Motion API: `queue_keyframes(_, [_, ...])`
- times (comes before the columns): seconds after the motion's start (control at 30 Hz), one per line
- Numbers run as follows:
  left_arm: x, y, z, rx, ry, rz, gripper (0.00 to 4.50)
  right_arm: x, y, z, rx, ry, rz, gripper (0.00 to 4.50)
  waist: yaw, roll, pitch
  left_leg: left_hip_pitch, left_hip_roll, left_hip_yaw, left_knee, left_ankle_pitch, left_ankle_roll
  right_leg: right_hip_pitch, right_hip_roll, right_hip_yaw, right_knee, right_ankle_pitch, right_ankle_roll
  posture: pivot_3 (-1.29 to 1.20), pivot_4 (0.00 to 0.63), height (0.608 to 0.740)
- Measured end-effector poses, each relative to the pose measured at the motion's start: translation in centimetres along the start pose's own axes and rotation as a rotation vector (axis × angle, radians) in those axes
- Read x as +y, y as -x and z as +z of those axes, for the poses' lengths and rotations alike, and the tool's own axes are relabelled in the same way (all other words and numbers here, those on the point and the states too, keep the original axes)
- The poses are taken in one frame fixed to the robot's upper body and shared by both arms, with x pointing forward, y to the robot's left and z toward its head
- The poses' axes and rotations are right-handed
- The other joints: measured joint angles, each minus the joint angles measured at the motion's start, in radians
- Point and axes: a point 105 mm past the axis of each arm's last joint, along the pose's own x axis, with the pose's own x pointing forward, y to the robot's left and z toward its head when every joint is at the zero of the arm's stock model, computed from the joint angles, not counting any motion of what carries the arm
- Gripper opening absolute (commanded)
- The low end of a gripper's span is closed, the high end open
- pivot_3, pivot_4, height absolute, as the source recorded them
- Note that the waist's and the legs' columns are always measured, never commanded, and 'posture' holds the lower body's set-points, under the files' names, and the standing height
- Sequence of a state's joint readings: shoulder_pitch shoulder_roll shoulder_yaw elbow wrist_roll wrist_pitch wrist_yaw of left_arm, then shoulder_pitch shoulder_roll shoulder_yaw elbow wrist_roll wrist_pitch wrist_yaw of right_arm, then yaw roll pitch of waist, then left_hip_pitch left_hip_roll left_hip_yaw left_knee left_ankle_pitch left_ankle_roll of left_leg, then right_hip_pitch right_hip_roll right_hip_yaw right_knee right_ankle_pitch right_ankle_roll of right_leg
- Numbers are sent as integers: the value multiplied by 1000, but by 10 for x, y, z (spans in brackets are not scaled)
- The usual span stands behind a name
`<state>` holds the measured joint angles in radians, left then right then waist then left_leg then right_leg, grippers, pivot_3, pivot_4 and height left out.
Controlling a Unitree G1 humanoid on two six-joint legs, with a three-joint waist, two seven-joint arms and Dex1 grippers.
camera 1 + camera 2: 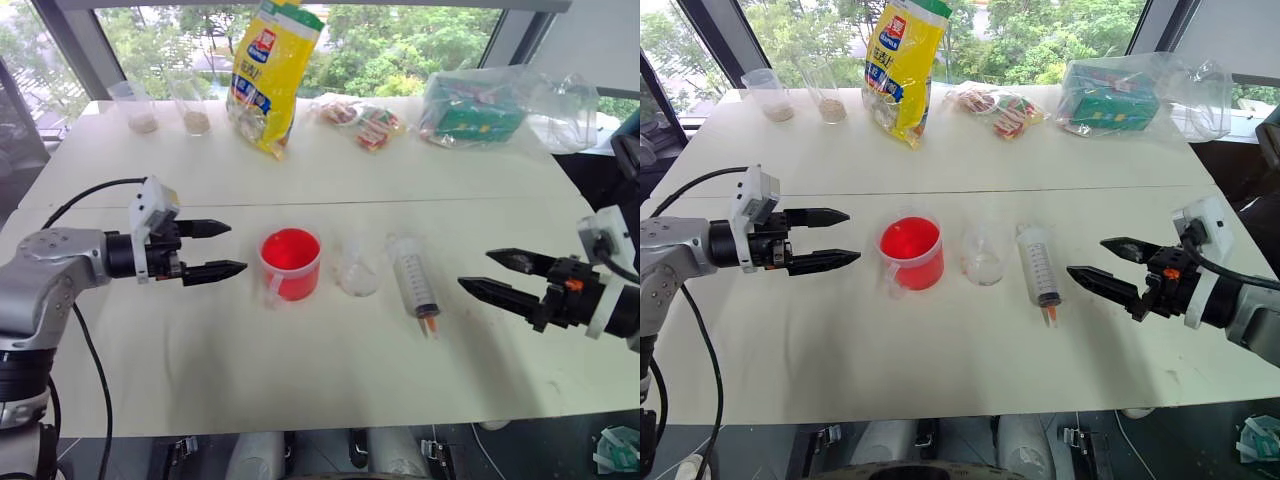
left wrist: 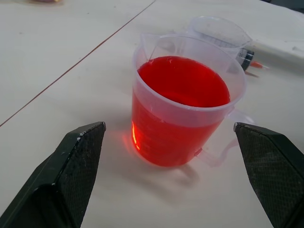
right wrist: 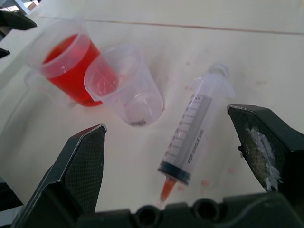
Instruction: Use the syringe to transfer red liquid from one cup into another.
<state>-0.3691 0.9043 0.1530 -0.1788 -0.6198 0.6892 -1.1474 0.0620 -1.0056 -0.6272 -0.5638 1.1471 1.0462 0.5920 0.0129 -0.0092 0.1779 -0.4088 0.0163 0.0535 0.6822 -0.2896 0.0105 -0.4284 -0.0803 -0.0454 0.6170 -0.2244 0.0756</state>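
On the white table (image 1: pixel 330 370), three things stand in a row between the robot's two arms. Leftmost is the clear plastic cup with a side handle (image 1: pixel 290 265), filled about two-thirds with bright red translucent liquid (image 2: pixel 183 80); its handle points toward the robot. Just beside it on the right stands the small clear handleless plastic cup (image 1: pixel 356 272), which looks all but empty (a few reddish drops on its wall, as far as the right wrist view lets one tell). Right of that lies the large clear plastic syringe with black graduation marks (image 1: pixel 413 279), flat on the table, its orange-red nozzle tip toward the robot and its plunger pushed in.

The left hand (image 1: pixel 222 249) hovers just left of the red cup, its two black fingers spread wide and holding nothing; the cup sits ahead of the gap between them. The right hand (image 1: pixel 487 273) hangs to the right of the syringe, near it but apart from it, fingers likewise wide apart and empty.

Along the far side of the table stand two tall clear cups with tan grains (image 1: pixel 164 106), an upright yellow bag (image 1: pixel 272 75), a packet of red and white wrapped items (image 1: pixel 360 122), and a green box inside a clear plastic bag (image 1: pixel 472 112).
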Motion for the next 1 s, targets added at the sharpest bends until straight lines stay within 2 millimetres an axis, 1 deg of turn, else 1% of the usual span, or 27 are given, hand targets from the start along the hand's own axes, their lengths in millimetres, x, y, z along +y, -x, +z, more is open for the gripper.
queue_keyframes(0.13, [0,0,0,1,-1,-2,4500,0,-3,-5,35,-14,1,4451,0,0,0,0,0,0,0,0,0,0,0,0,0,0,0,0,150,740])
queue_keyframes(0.27, [-1,0,0,0,-5,-5,4500,-6,-6,-3,81,-18,-27,4451,0,0,0,0,0,1,0,0,0,0,-1,0,0,0,0,0,150,740])
queue_keyframes(0.37, [0,0,0,-2,-5,-6,4500,-9,-9,-3,167,-21,-52,4451,-1,0,0,0,0,0,0,0,0,0,0,0,0,0,0,0,150,740])
queue_keyframes(0.43, [0,-3,4,-10,-18,-19,4500,-10,-13,-3,240,-39,-62,4451,-2,0,0,0,0,0,0,0,0,-1,-1,1,0,0,0,0,150,740])
queue_keyframes(0.57, [1,-12,14,-45,-54,-47,4500,-14,-26,-3,367,-77,-75,4451,-2,0,0,-1,0,1,0,0,0,-2,-1,1,0,0,-1,0,150,740])
queue_keyframes(0.63, [1,-19,12,-54,-47,-59,4500,-17,-36,-5,408,-109,-82,4451,-2,0,0,-2,0,1,0,0,0,-2,-1,2,0,0,-1,0,150,740])
queue_keyframes(0.73, [-1,-28,11,-63,-47,-85,4500,-22,-49,-14,479,-156,-94,4451,-2,0,0,-3,0,2,0,0,0,-3,-1,2,0,0,-1,0,150,740])
queue_keyframes(0.77, [-1,-29,11,-66,-50,-87,4500,-24,-52,-16,500,-166,-101,4451,-1,0,0,-4,0,2,0,0,0,-4,-1,2,0,0,0,0,150,740])
queue_keyframes(0.83, [-1,-29,15,-73,-60,-83,4500,-29,-60,-13,510,-167,-127,4451,-2,0,0,-6,-1,2,0,0,1,-6,-1,2,0,1,0,0,150,740])
queue_keyframes(0.9, [-1,-30,17,-82,-67,-80,4500,-35,-73,-11,517,-165,-160,4451,-4,0,0,-5,-1,3,0,0,1,-6,0,2,0,1,1,0,150,740])
queue_keyframes(0.93, [-1,-29,16,-82,-66,-77,4500,-37,-79,-12,525,-173,-171,4451,-6,0,0,-5,-1,3,0,0,1,-5,0,2,0,1,1,0,150,740])
queue_keyframes(1.0, [-1,-29,13,-81,-57,-71,4500,-42,-88,-22,560,-207,-188,4451,-7,0,0,-6,-1,3,0,0,1,-6,0,2,0,2,3,0,150,740])
